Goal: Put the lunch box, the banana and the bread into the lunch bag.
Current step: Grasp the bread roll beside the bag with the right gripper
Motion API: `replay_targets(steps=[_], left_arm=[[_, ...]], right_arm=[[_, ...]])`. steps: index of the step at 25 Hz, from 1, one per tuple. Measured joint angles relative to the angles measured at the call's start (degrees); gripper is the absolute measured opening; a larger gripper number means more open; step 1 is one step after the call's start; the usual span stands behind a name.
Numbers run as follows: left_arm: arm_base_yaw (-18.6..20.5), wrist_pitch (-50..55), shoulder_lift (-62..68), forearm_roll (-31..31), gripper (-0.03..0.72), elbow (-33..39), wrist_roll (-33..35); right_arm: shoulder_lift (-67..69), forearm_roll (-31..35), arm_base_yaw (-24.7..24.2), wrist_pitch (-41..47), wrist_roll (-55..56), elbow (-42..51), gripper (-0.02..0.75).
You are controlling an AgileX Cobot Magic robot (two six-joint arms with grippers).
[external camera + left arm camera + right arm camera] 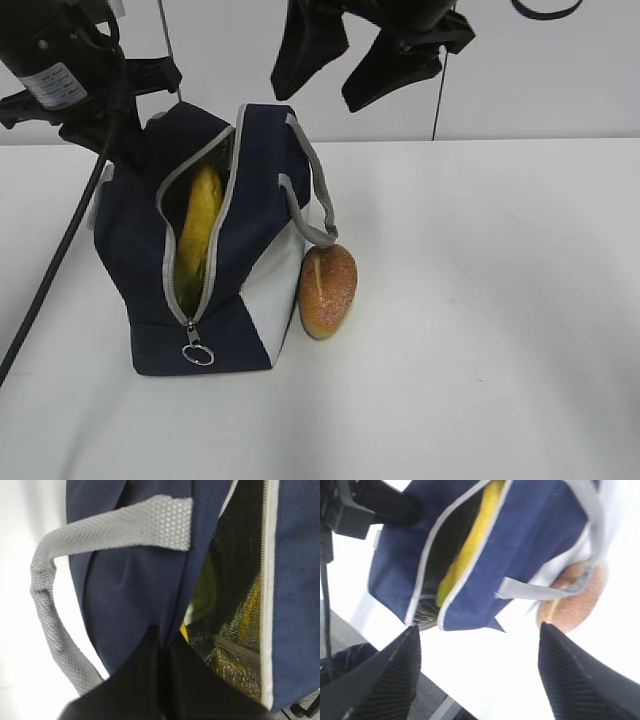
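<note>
Right gripper (345,62): black fingers spread wide, empty, above the bag.
Left gripper (165,680): pinched on the bag's opening edge.
Dark navy fabric lunch bag (255,190): unzipped.
Yellow curved banana (200,225): inside the bag.
Golden-brown oval bread (327,290): at the bag's 3 o'clock, touching it.

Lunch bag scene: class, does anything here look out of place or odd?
Only the bread stands out: it lies on the table against the lunch bag, under a handle, not inside. The banana sits in the open zipper mouth. Nothing looks spilled or damaged.
</note>
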Motion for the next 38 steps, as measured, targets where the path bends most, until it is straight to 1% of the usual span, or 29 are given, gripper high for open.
replay_targets(steps=[4,8,12,15,16,19,23,26,29,32,38], left_arm=[[0.0,0.02,0.0,0.0,-0.003,0.0,0.0],[0.0,0.02,0.0,0.0,-0.003,0.0,0.0],[0.0,0.02,0.0,0.0,-0.003,0.0,0.0],[0.0,0.02,0.0,0.0,-0.003,0.0,0.0],[0.0,0.02,0.0,0.0,-0.003,0.0,0.0],[0.0,0.07,0.0,0.0,-0.003,0.0,0.0],[0.0,0.07,0.0,0.0,-0.003,0.0,0.0],[0.0,0.13,0.0,0.0,-0.003,0.0,0.0],[0.0,0.31,0.0,0.0,-0.003,0.0,0.0],[0.0,0.31,0.0,0.0,-0.003,0.0,0.0],[0.0,0.37,0.0,0.26,-0.003,0.0,0.02]], right_arm=[[-5.92,-2.44,0.0,-5.75,0.87,8.68,0.553],[-11.78,-2.78,0.0,-13.9,0.97,21.94,0.552],[-15.45,-2.78,0.0,-20.12,0.97,34.81,0.552],[-16.18,-2.78,0.0,-23.9,0.68,41.78,0.552],[-16.18,-2.78,0.0,-24.72,0.53,42.81,0.552],[-16.18,-2.78,0.0,-30.64,0.28,48.27,0.551],[-14.66,-2.42,0.0,-36.08,0.18,50.53,0.551],[-11.46,-0.32,0.0,-39.08,-1.61,50.62,0.554],[-7.52,4.79,0.0,-41.85,-8.52,50.62,0.597],[-5.07,10.18,0.0,-44.68,-11.62,50.62,0.633],[-0.83,18.62,0.0,-47.79,-12.6,49.47,0.641]])
